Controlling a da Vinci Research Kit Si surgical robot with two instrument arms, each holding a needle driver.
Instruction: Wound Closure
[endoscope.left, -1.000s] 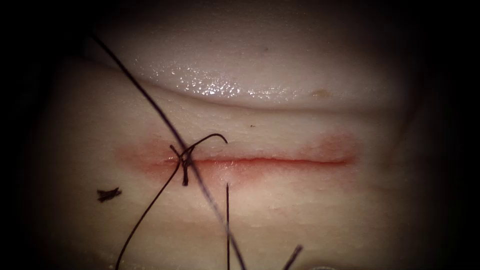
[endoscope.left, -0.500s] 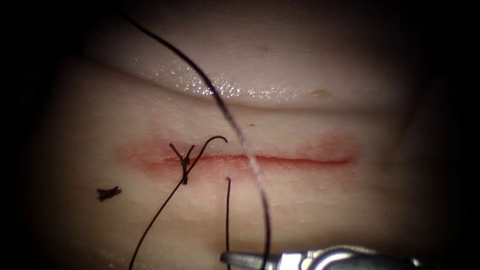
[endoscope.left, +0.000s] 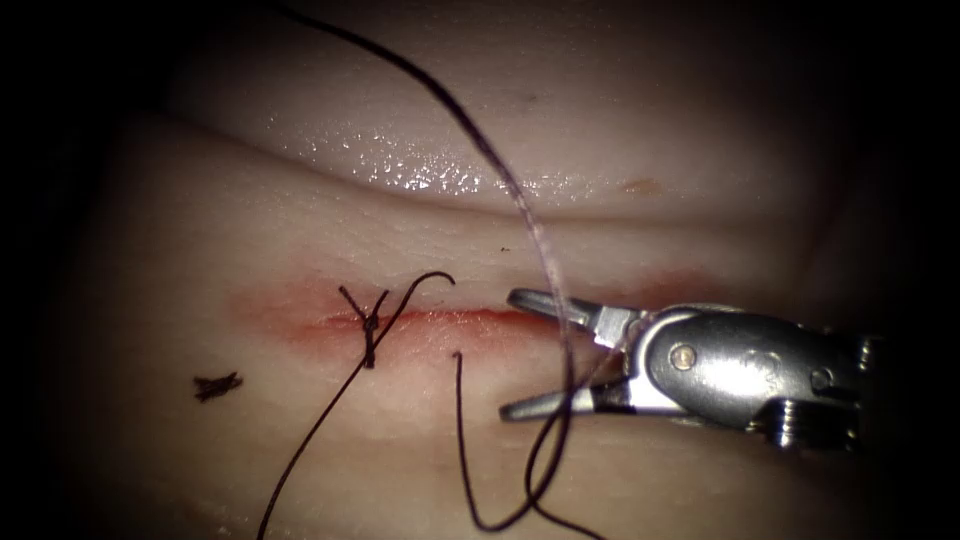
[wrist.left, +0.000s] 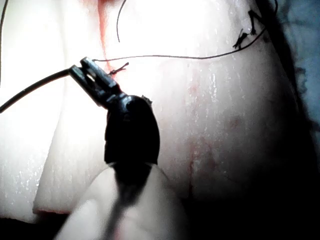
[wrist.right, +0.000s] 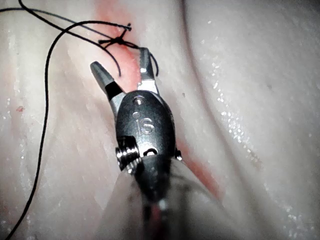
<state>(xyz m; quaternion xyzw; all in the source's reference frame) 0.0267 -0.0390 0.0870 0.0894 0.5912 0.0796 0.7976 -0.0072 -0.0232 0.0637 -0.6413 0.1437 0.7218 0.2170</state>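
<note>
A knot (endoscope.left: 370, 328) sits on the cut (endoscope.left: 450, 317), left of the right tool (endoscope.left: 520, 355), thread (endoscope.left: 530, 215) perhaps passing before it.

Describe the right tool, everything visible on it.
The right tool comes in from the endoscope view's right: a shiny metal wristed head with a round pivot pin, and a threaded screw at its base. Its two slim jaws are spread wide and hold nothing; one lies over the cut, the other over the tissue nearer the camera. The dark thread runs down across the gap between them. The right wrist view shows the letters IS on its head.
</note>
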